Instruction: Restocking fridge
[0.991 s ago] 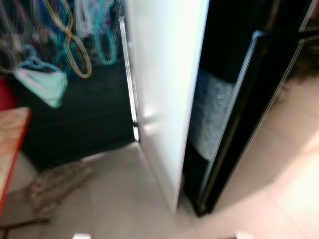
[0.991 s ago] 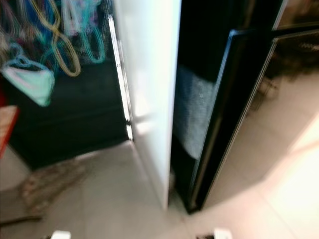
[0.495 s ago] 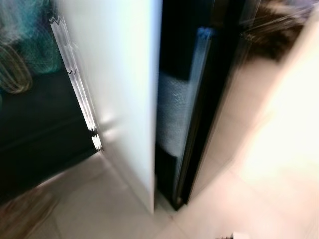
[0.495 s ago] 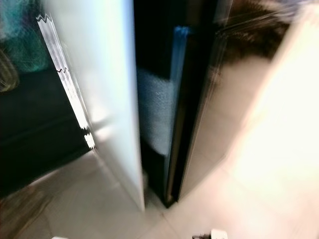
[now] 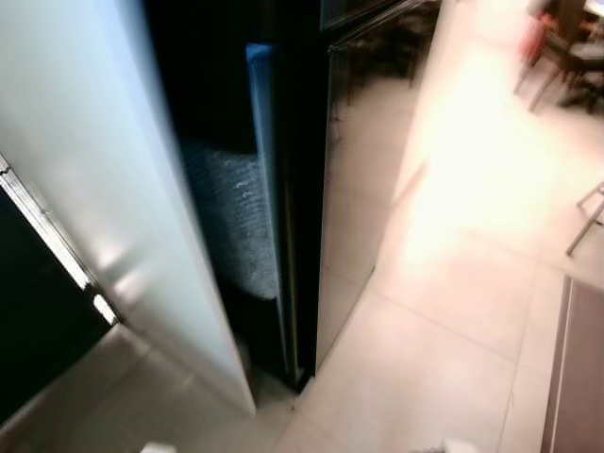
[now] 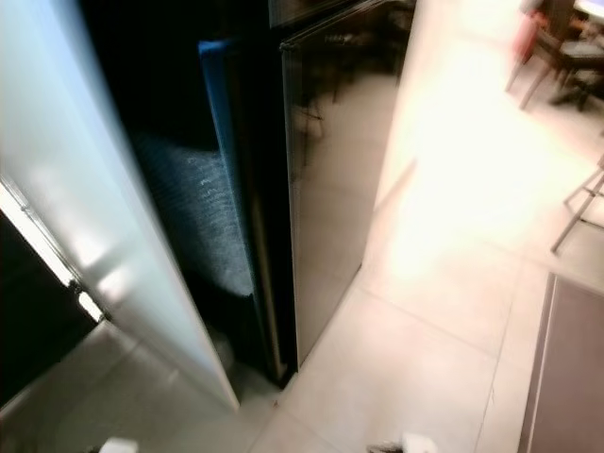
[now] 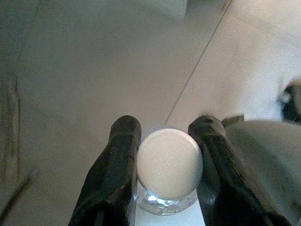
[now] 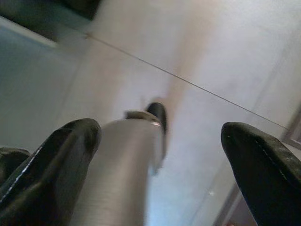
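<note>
A tall black glossy fridge door stands closed, edge-on, with a dark gap beside it. In that gap a grey speckled surface shows. A white panel with a bright metal strip flanks the gap on the left. In the left wrist view my left gripper is shut on a clear bottle with a white ribbed cap, held over the tiled floor. In the right wrist view my right gripper is open, fingers wide apart with nothing between them, above the floor.
A pale tiled floor stretches to the right of the fridge, bright with glare. Chairs stand at the far right. A thin metal leg and a grey-brown flat surface sit at the right edge.
The camera has swung to the right: the hangers and the red-edged table have left the picture, the fridge now sits at the left, and the open floor and chairs have come in.
</note>
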`<state>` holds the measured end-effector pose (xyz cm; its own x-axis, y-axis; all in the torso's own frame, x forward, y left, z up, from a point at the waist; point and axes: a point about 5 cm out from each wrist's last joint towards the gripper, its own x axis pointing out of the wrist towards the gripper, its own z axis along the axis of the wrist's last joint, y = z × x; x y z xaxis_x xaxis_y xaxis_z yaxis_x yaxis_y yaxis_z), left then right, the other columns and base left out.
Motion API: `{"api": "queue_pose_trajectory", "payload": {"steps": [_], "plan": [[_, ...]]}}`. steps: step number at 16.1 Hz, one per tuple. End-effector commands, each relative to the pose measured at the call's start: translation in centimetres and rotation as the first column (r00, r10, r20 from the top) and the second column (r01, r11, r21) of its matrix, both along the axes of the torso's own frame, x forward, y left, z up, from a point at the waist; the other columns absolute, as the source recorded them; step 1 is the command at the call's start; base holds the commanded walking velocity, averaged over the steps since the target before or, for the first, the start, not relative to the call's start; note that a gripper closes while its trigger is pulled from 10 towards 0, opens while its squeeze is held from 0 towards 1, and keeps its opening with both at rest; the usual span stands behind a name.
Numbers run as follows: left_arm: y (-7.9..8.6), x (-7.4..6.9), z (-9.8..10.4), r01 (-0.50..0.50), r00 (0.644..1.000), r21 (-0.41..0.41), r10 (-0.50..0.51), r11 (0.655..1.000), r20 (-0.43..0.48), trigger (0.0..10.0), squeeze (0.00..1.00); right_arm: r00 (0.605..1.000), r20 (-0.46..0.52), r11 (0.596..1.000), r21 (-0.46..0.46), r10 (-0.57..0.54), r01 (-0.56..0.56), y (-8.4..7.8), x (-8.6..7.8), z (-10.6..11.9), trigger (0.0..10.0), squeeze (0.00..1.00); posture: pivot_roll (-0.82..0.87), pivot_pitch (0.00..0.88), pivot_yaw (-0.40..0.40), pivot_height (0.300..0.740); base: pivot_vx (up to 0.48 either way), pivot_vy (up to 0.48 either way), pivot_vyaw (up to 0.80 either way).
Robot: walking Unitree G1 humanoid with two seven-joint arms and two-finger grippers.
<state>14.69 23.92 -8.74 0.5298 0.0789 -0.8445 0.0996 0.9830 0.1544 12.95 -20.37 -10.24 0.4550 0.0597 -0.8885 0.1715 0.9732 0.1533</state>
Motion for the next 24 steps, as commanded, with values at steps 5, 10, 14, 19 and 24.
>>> {"api": "queue_pose_trajectory", "payload": {"steps": [5,10,14,19,24], "plan": [[0.6,-0.4,0.0,-0.043,0.999,0.005,0.043,0.999,-0.01,10.0,0.0,0.998,0.045,0.999,0.007,-0.032,0.032,0.3,1.3,0.4,10.0,0.0,0.07,0.03,-0.009,0.74,0.0,0.0,-0.63],[0.5,-0.3,0.0,-0.052,0.999,-0.008,0.052,0.999,-0.016,10.0,0.0,0.998,0.06,0.999,0.006,-0.038,0.038,0.2,1.5,0.5,10.0,0.0,0.07,0.058,-0.011,0.74,0.0,0.0,0.0],[0.5,-0.1,0.0,-0.053,0.999,-0.015,0.053,0.998,-0.012,10.0,0.0,0.996,0.065,0.998,0.005,-0.055,0.055,0.1,1.6,0.6,10.0,0.0,0.06,0.069,-0.013,0.74,0.0,0.0,0.0],[0.4,0.0,0.0,-0.057,0.998,-0.018,0.057,0.998,-0.012,10.0,0.0,0.995,0.074,0.997,0.003,-0.073,0.073,-0.1,1.8,0.6,10.0,0.0,0.06,0.072,-0.018,0.74,0.0,0.172,0.0],[0.3,0.0,0.0,-0.067,0.998,-0.022,0.067,0.998,-0.012,10.0,0.0,0.991,0.101,0.996,0.009,-0.094,0.093,-0.1,1.9,0.8,10.0,0.0,0.05,0.076,-0.021,0.74,0.0,0.324,-0.1]]}}
